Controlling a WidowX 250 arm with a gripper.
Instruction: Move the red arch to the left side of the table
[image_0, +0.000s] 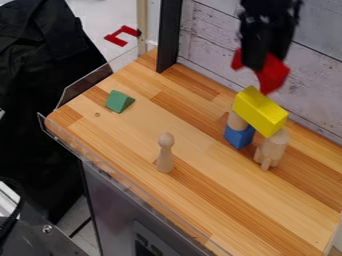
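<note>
Red arch (276, 75) is tilted, off the counter (207, 192) and over the yellow block (260, 111), gripped between the fingers (254, 61), which are closed to its thickness; contact with yellow cannot be determined. The yellow block bridges wooden supports, one stacked on the blue block (239, 136). Step in hand judged as carrying after the grasp: next move calls for clearance above this stack, travel toward the green block's (119, 101) side, then lowering and release.
</note>
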